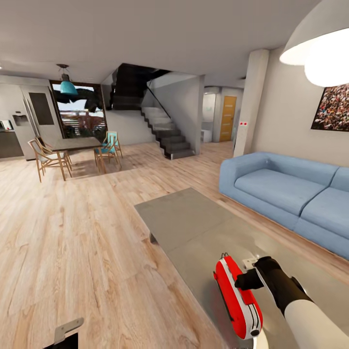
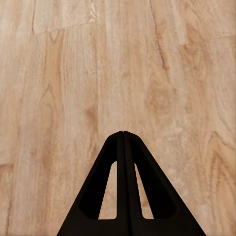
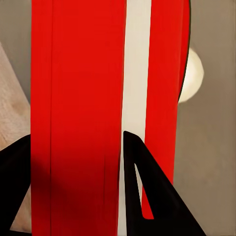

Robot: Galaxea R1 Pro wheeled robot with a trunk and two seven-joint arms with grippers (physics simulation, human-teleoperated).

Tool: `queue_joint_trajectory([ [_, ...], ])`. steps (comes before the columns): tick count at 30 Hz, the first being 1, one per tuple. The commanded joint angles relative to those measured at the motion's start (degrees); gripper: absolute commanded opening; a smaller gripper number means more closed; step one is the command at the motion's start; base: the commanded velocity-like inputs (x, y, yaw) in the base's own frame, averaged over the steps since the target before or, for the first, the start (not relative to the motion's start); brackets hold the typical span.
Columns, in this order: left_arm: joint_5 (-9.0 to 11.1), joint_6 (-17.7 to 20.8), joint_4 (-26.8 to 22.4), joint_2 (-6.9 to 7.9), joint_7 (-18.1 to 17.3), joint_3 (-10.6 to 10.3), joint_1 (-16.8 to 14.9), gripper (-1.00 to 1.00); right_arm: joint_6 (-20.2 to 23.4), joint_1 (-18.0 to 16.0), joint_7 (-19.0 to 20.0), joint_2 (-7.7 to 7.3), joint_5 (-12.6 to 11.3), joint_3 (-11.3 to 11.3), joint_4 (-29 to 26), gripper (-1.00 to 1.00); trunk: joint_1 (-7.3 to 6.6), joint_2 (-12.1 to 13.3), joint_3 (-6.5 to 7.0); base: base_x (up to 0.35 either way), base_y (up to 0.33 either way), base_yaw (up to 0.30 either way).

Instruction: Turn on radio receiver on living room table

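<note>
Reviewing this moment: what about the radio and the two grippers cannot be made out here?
- Radio receiver: dial and grille face away in the head view; the right wrist view is too close.
- Right gripper: fingers straddle the radio; contact unclear.
- Left gripper: shut over floor; the head view's bottom edge cuts it off.

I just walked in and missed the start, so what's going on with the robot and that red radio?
The robot's right gripper is at the red radio, which sits on the grey coffee table beside the blue sofa. In the right wrist view its fingers straddle the radio's red body, though contact isn't certain. The left gripper is shut and hangs idle over the wood floor.
</note>
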Motion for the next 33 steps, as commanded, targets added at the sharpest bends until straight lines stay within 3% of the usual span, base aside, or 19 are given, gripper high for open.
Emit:
queue_joint_trajectory([
  [1,0.0,0.0,0.0,-0.01,0.0,0.0,0.0,-1.00,-2.1,0.1,0.0,0.01,-0.1,-0.1,1.8,-1.00,0.24,-0.4,-0.20,0.000,0.000,0.000],
  [18,0.0,0.1,0.0,-0.04,0.0,0.0,0.0,-1.00,-2.0,0.1,0.0,0.01,-0.1,0.0,1.9,-1.00,0.46,-0.8,-0.38,0.000,0.000,0.000],
  [19,0.0,0.1,0.0,-0.03,0.0,0.0,0.0,-1.00,-2.0,0.1,0.0,0.01,-0.1,0.0,1.9,1.00,0.46,-0.8,-0.38,0.000,0.000,0.000],
  [33,0.0,0.1,0.0,0.00,-0.1,0.0,0.0,-1.00,-1.9,0.1,0.0,0.01,-0.1,0.0,1.9,1.00,0.46,-0.8,-0.38,0.000,0.000,0.000],
])
